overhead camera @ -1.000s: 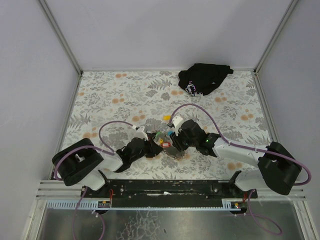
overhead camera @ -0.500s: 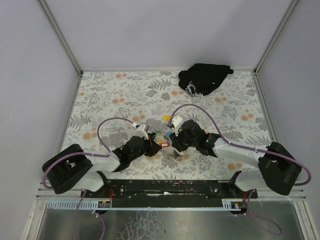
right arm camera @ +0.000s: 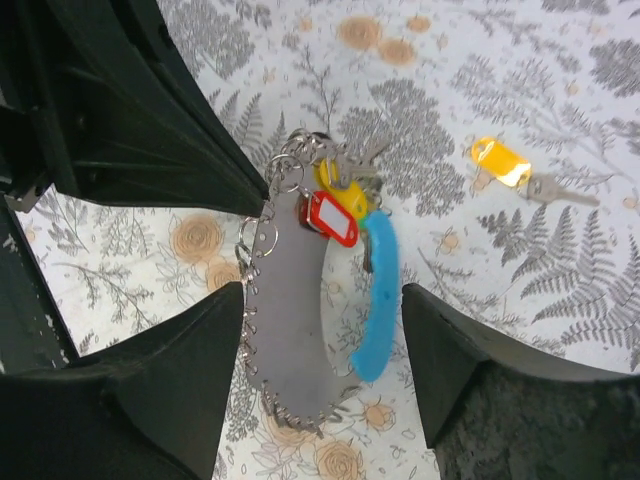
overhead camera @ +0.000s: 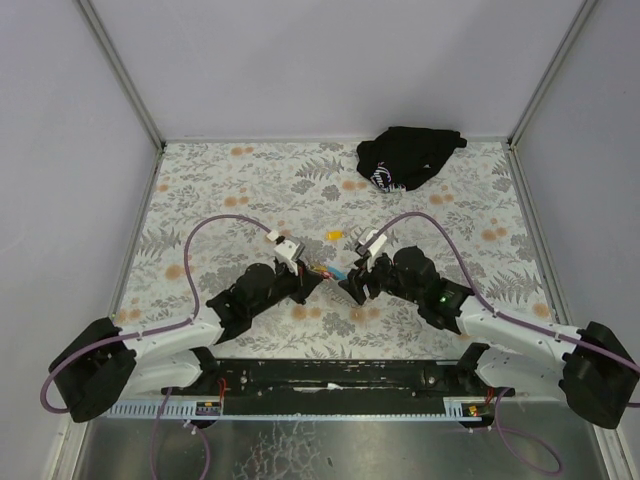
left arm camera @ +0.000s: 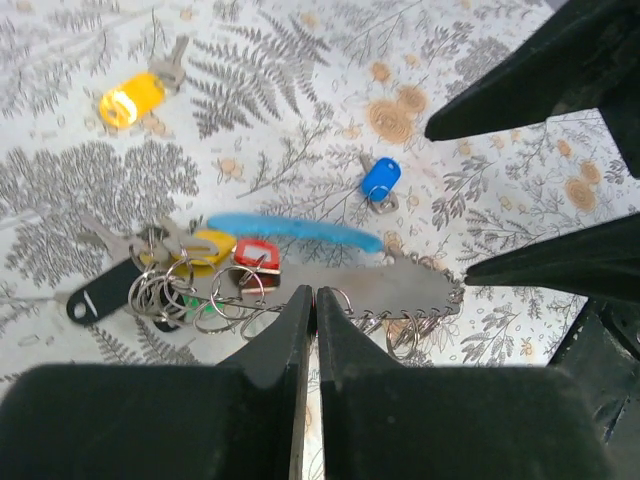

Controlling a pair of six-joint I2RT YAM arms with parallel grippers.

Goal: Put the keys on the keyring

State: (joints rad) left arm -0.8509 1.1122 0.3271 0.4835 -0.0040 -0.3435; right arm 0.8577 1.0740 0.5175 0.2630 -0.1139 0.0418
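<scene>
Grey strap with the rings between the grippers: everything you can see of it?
The flat grey fabric strap hangs slightly curved above the floral tablecloth. Its small silvery metal rings line one edge and bunch at one end with a red tag and a yellow tag. A light-blue strip runs alongside. The left gripper, shut, has its tips at the strap's edge; the open right gripper straddles it.

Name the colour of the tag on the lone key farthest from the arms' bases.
The tag is yellow-orange, clearest in the left wrist view.

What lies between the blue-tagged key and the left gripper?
Left wrist view: the light-blue strap, then the grey ring-edged strap, cross between the blue-tagged key and the left gripper.
</scene>
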